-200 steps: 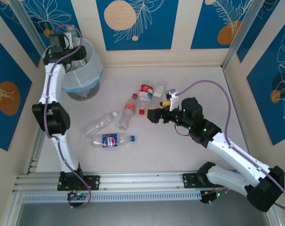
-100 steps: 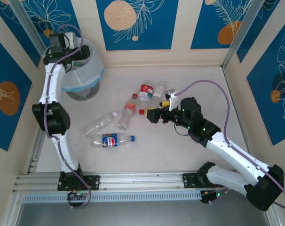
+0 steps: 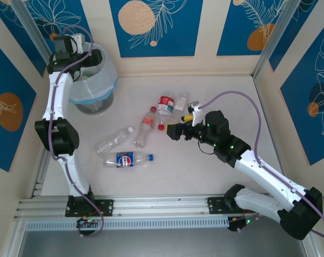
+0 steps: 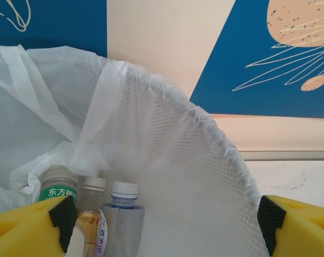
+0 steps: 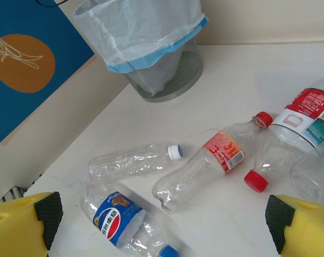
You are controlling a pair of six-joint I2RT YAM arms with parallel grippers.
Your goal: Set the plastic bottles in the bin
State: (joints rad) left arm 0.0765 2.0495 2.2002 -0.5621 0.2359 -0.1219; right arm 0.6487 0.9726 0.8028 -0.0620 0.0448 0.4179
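The bin (image 3: 95, 80), grey with a white bag liner, stands at the far left. My left gripper (image 3: 86, 58) hangs over its rim, open and empty; in the left wrist view its yellow fingers (image 4: 24, 230) frame the liner (image 4: 162, 160) and three plastic bottles (image 4: 121, 214) standing inside. Several plastic bottles lie mid-table: a Pepsi one (image 3: 127, 159), a clear white-capped one (image 3: 115, 139), a red-labelled one (image 3: 146, 126) and a larger one (image 3: 164, 105). My right gripper (image 3: 172, 130) is open beside them, well above the table, with the Pepsi bottle (image 5: 122, 225) and the red-labelled bottle (image 5: 210, 163) ahead of it.
Walls with blue panels close in the table at the back and both sides. A small bottle (image 3: 179, 103) lies just behind the right gripper. Bare tabletop (image 3: 194, 171) lies in front of the bottles.
The left wrist has shifted slightly back and left over the bin. The right arm and the bottles on the table have not moved.
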